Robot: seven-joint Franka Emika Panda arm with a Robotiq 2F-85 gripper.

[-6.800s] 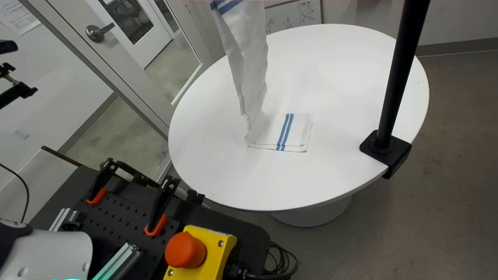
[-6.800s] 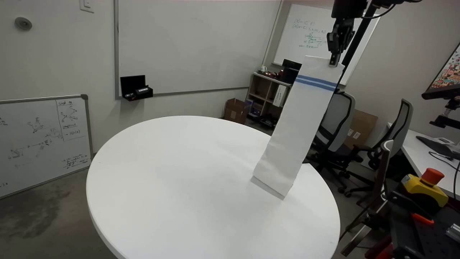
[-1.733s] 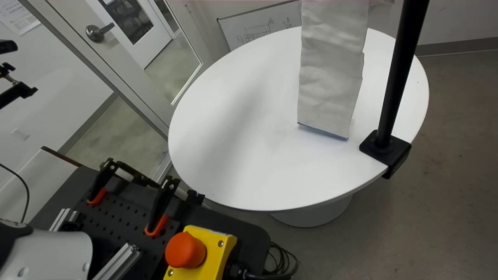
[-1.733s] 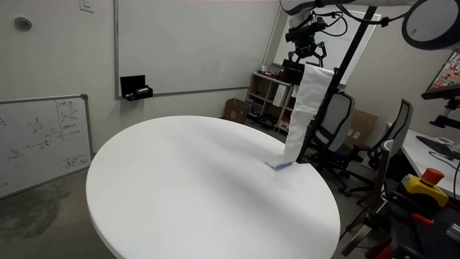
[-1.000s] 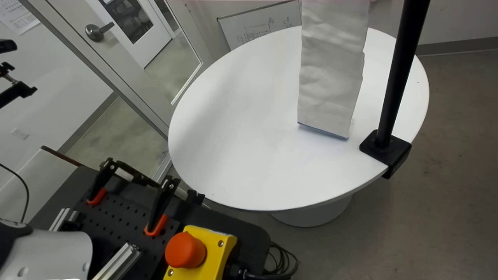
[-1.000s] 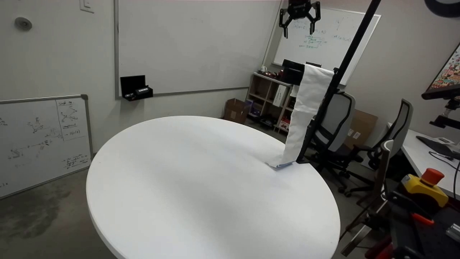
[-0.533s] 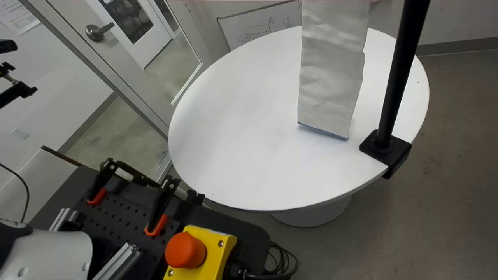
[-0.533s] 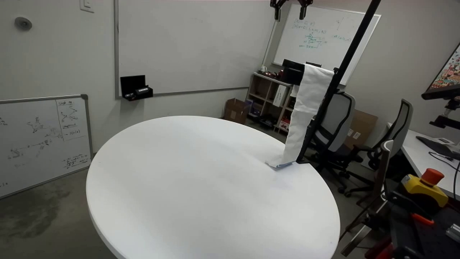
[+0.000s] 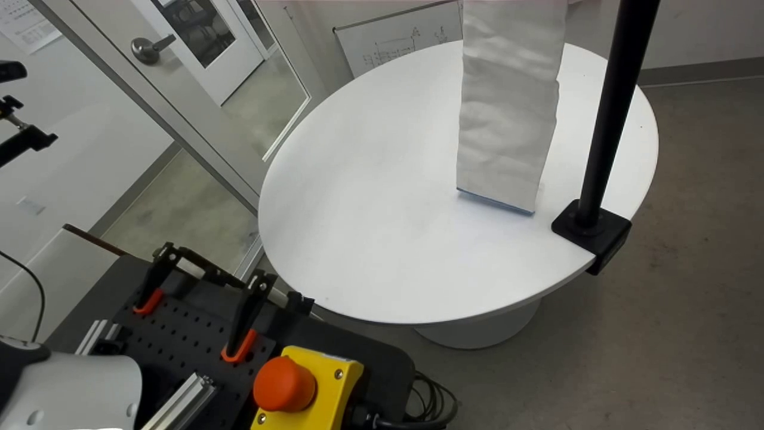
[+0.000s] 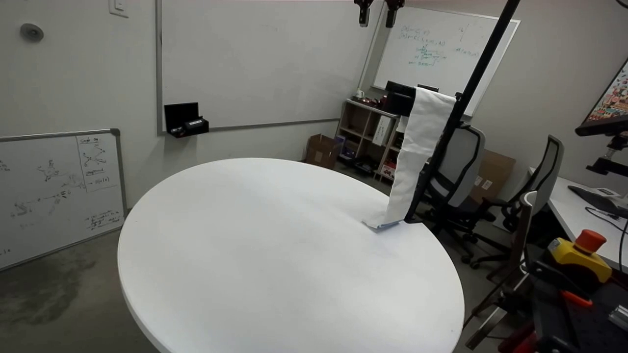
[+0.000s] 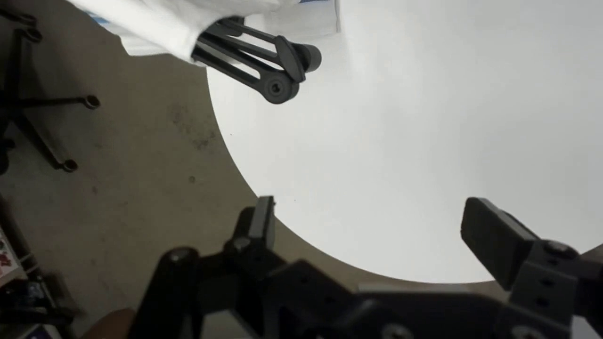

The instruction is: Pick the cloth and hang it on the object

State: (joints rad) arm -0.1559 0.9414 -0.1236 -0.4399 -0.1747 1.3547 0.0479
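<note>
The white cloth (image 9: 510,107) with blue stripes hangs as a long folded strip beside the black pole, its lower end on the table. In the wrist view the cloth (image 11: 174,23) is draped over a black arm (image 11: 240,54) whose tip sticks out beyond it; this is the object. The object's pole (image 10: 471,88) rises from the table edge. My gripper (image 11: 370,200) is open, nothing between its fingers. In an exterior view only the fingertips of the gripper (image 10: 377,20) show at the top edge, above and left of the cloth.
A clamp base (image 9: 592,230) fixes the pole to the rim of the round white table (image 9: 370,239). A yellow box with a red button (image 9: 283,382) sits on the dark bench by the robot base. Office chairs (image 10: 456,166) stand behind the pole.
Earlier my gripper held the cloth above the table; later it stood open over the hung cloth. Over the last second it has risen and drifted left in an exterior view; the cloth stays still.
</note>
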